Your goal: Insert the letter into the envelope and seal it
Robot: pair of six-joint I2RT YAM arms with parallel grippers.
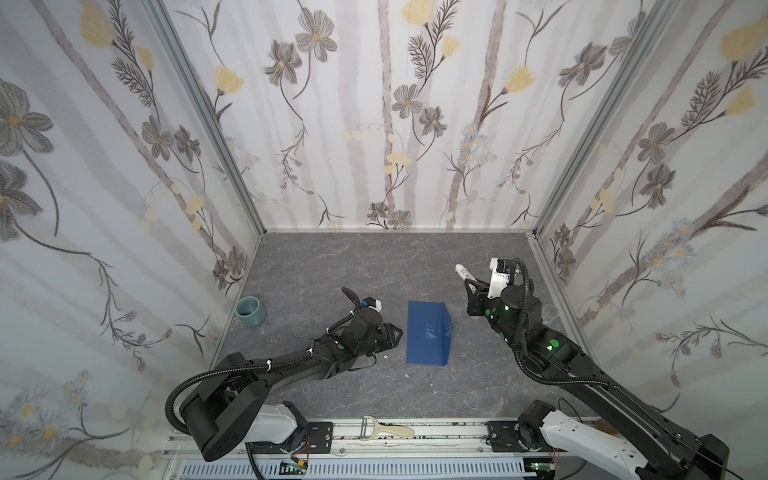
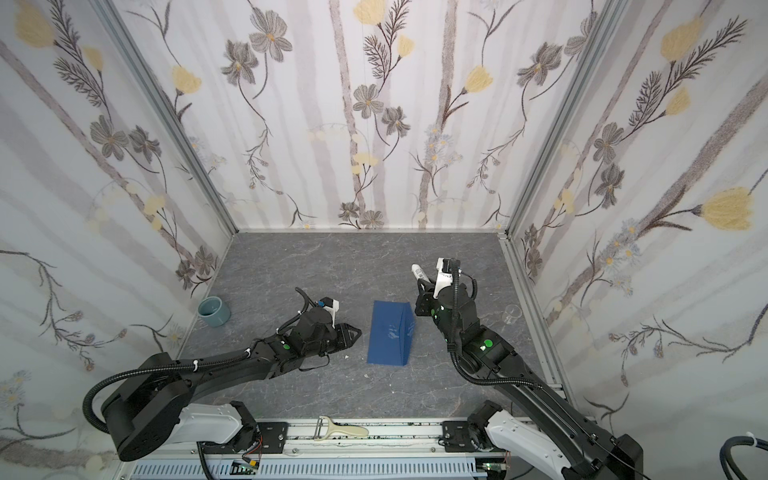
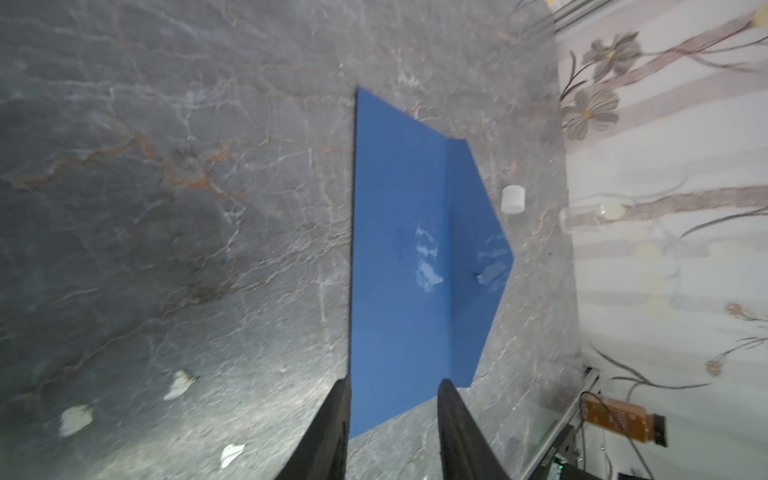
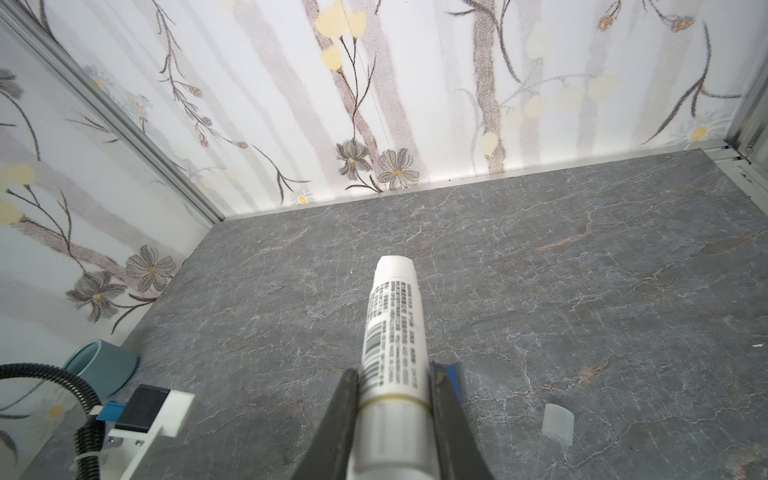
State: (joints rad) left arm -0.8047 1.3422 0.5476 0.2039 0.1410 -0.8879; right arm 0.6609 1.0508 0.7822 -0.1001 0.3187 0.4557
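A teal cup [image 1: 250, 311] stands at the counter's [image 1: 374, 266] 9 o'clock edge, near the wall; the left arm lies low, stretched toward 3 o'clock, the left gripper [image 1: 398, 332] with jaws apart and empty, just short of the envelope [image 1: 428, 332]; this lies mid-counter, flap open toward 3 o'clock, bare counter widest toward 12 o'clock; at its 2 o'clock the raised right gripper [image 1: 470, 286] is clamped on a white glue stick [image 1: 461, 271] pointing to 11 o'clock.

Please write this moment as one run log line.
right hand: shut on glue stick; left hand: open, empty; envelope: flap open
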